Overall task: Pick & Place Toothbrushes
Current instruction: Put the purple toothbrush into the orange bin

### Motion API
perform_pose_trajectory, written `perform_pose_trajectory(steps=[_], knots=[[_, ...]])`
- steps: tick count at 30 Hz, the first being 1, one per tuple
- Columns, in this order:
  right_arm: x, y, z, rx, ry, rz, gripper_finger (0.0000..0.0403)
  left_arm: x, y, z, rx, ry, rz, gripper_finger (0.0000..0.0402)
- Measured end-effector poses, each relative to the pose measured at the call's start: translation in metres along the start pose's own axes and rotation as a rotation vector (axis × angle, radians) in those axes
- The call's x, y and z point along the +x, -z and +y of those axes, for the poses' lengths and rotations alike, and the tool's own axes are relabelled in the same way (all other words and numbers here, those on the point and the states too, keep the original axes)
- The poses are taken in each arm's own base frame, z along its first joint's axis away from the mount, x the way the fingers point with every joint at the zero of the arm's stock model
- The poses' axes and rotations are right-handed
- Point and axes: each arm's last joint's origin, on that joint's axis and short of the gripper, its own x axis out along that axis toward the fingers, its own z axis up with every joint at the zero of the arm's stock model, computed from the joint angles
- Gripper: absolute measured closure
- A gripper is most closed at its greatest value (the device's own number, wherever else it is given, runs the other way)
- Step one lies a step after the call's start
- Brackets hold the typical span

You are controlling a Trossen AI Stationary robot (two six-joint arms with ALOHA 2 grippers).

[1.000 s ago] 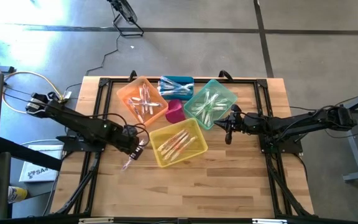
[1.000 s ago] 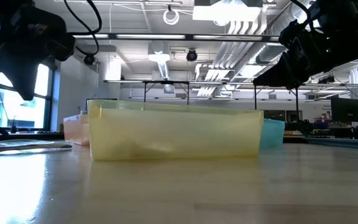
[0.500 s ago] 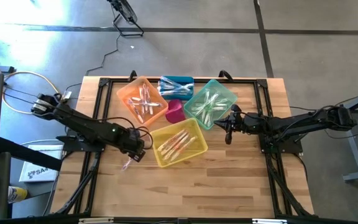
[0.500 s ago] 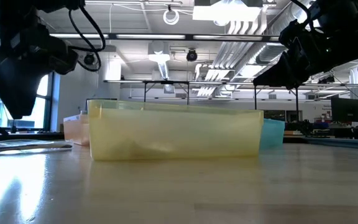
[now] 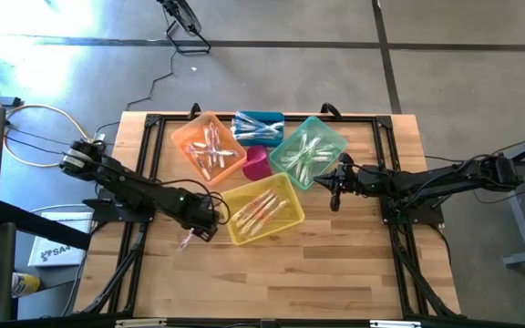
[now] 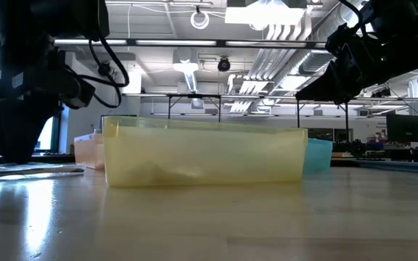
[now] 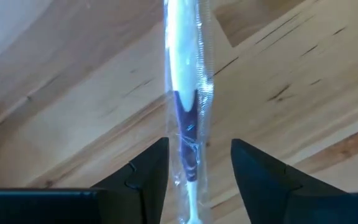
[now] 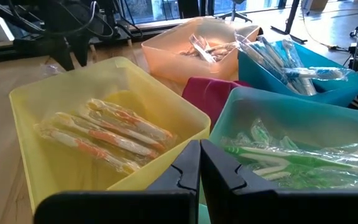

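One toothbrush (image 7: 185,112) in a clear wrapper, white with a blue-purple accent, lies flat on the wood table (image 5: 335,273), left of the yellow bin (image 5: 261,208). My left gripper (image 5: 200,224) is low over it and open, with one finger on each side of its handle. In the high view the toothbrush (image 5: 187,240) shows just beside the gripper. My right gripper (image 5: 335,193) hangs shut beside the teal bin (image 5: 308,150), holding nothing. More wrapped toothbrushes (image 8: 104,134) lie in the bins. My left gripper comes at the toothbrush from above, its fingers (image 7: 145,174) across the handle near the coloured part (image 7: 188,130). The wrapper's edge reaches one finger, but I cannot tell whether it touches. The toothbrush lies flat on the table.
Behind the yellow bin stand an orange bin (image 5: 210,146), a blue bin (image 5: 258,126) and a small magenta bin (image 5: 256,162), all close together at the table's middle and far side. Bare wood stretches along the near edge. A black frame (image 5: 144,164) runs round the table.
My left gripper has come down to the table over the loose toothbrush. The toothbrush has stayed where it lay.
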Motion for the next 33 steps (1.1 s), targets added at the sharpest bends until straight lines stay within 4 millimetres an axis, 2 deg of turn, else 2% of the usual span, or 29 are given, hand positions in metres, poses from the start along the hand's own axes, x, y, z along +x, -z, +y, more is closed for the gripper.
perform_pose_trajectory(steps=[12, 22, 25, 33], knots=[[0.0, -0.001, 0.0, 0.001, -0.003, -0.004, 0.0399, 0.019, -0.002, -0.007, 0.0, -0.043, 0.008, 0.0236], [0.0, -0.001, 0.0, 0.002, -0.004, -0.007, 0.0399, 0.022, -0.002, -0.008, 0.009, -0.047, 0.025, 0.0243], [0.0, -0.001, 0.0, 0.002, -0.004, -0.008, 0.0399, 0.022, -0.002, -0.009, 0.01, -0.043, 0.027, 0.0268], [0.0, -0.001, 0.0, 0.002, -0.004, -0.007, 0.0399, 0.023, -0.002, -0.008, 0.034, -0.046, 0.035, 0.0378]])
